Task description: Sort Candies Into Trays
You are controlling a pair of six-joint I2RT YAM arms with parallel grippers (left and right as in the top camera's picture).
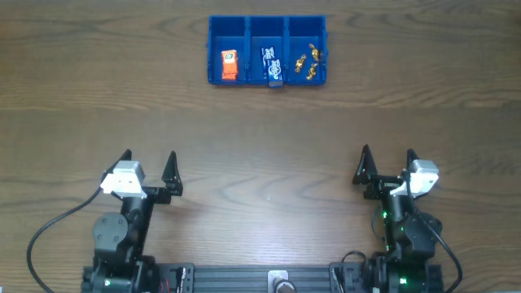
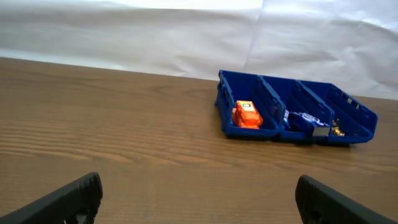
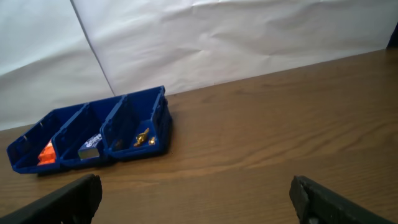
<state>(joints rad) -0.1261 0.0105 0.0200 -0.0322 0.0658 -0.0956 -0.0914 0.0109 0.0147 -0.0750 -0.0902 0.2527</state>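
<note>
A blue tray [image 1: 213, 49] with three compartments side by side sits on the wooden table [image 1: 260, 130], toward the far edge and well away from both arms. Seen from above, its left compartment holds two orange candies [image 1: 230, 66], the middle one holds two blue-wrapped candies [image 1: 271, 65] lying toward the near wall, and the right one holds a small scatter of gold candies [image 1: 310, 61] (how many there are is hard to tell). All of the candies lie inside the tray. The left gripper [image 1: 150, 155] is at the near left of the table, just ahead of its base, its two dark fingers spread wide apart with nothing between them. The right gripper [image 1: 387, 151] mirrors it at the near right – also spread wide and holding nothing. Both point up the table toward the tray, and each wrist view looks across bare wood to it – from the left wrist the orange compartment is nearest, from the right wrist the gold one. Behind the table's far edge hangs a creased white backdrop [image 2: 186, 37].
</note>
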